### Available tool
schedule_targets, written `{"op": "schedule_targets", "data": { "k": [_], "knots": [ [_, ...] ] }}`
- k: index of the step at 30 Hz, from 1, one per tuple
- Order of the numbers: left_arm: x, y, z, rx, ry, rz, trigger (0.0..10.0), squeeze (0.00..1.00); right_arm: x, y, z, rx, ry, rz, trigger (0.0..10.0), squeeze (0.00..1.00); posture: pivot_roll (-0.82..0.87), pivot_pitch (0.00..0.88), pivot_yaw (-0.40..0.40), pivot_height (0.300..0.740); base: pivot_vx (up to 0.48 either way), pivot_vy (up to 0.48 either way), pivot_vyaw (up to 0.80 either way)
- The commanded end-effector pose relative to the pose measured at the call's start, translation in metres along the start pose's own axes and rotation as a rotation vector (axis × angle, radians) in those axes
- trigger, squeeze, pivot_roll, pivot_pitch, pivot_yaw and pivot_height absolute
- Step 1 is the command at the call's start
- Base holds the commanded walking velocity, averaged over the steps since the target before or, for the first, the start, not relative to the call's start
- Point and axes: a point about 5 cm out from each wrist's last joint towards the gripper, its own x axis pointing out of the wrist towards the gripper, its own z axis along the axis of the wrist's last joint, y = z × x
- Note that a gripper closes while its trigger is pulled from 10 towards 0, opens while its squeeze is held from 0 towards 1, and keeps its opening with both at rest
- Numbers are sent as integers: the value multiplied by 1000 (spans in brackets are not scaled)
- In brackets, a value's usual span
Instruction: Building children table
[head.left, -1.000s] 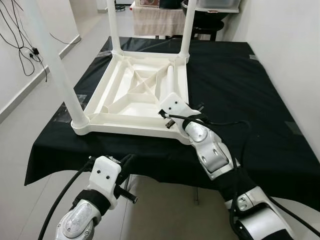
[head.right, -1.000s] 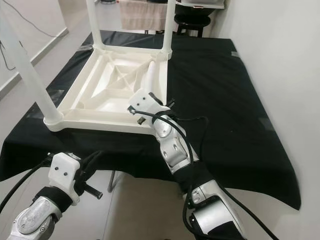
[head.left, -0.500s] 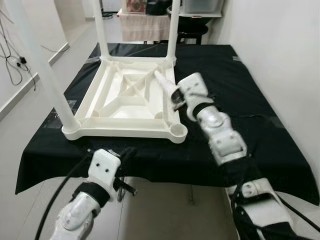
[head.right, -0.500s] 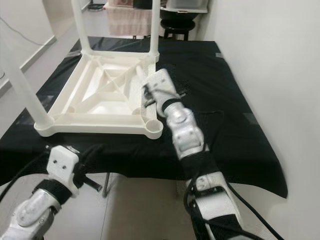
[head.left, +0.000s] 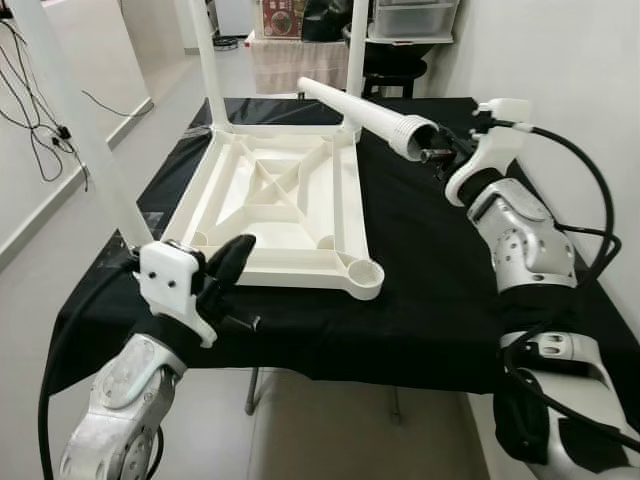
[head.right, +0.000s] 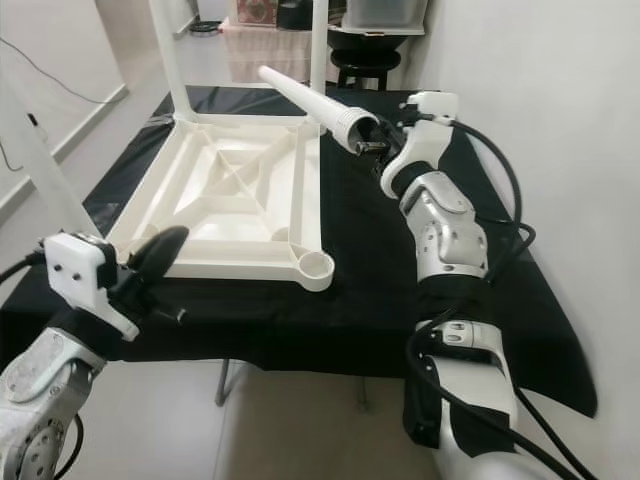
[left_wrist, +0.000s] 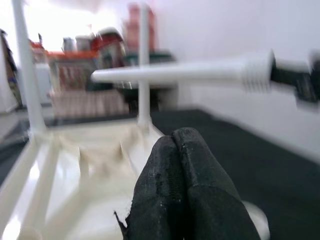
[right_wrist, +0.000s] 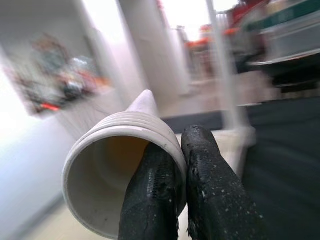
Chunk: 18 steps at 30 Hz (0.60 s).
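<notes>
An upside-down white plastic table top lies on a black-covered table. Legs stand in its near left, far left and far right corners. The near right socket is empty. My right gripper is shut on the ribbed wide rim of a loose white leg, one finger inside the rim and one outside. It holds the leg in the air over the table's right side, thin end pointing far left. My left gripper is shut on nothing, in front of the near edge.
The black cloth is bare to the right of the table top. A white wall runs close along the right. Cables hang on the left wall. A draped rack and a dark stool stand behind the table.
My right gripper has lifted the loose leg off the table top's underside and swung it up and to the right. My left gripper has risen towards the table's near edge. The camera has shifted.
</notes>
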Motion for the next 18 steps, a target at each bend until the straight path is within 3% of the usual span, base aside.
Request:
{"op": "schedule_targets", "data": {
  "k": [1,4,5,6,7,9,11,12,15,18],
  "knots": [
    [7,9,9,-124,-53,33,10000,0,-7,5,11,90,-71,126,0,0,-32,42,12,740,0,0,0],
    [10,11,13,-159,-77,39,10000,0,-8,6,12,103,-81,147,0,0,-32,42,12,740,0,0,0],
    [14,17,21,-240,-127,60,10000,0,-11,5,15,135,-103,173,0,0,-32,43,12,740,0,0,0],
    [14,17,21,-240,-127,60,10000,0,-11,5,15,135,-103,173,0,0,-32,43,12,740,0,0,0],
    [18,24,29,-333,-186,81,10000,1000,-13,4,19,160,-126,193,0,0,-37,42,16,740,0,0,0],
    [18,24,29,-333,-186,81,10000,1000,-13,4,19,160,-126,193,0,0,-37,42,16,740,0,0,0],
    [27,41,45,-531,-295,113,10000,1000,-17,4,25,182,-156,245,0,0,-39,43,20,740,0,0,0],
    [27,41,45,-531,-295,113,10000,1000,-17,4,25,182,-156,245,0,0,-39,43,20,740,0,0,0],
    [36,60,60,-705,-403,135,10000,1000,-25,11,30,185,-163,357,0,0,-45,44,20,740,0,0,0],
    [39,70,64,-750,-436,152,10000,1000,-29,17,32,193,-167,420,0,0,-47,43,21,740,0,0,0]
  ]
}}
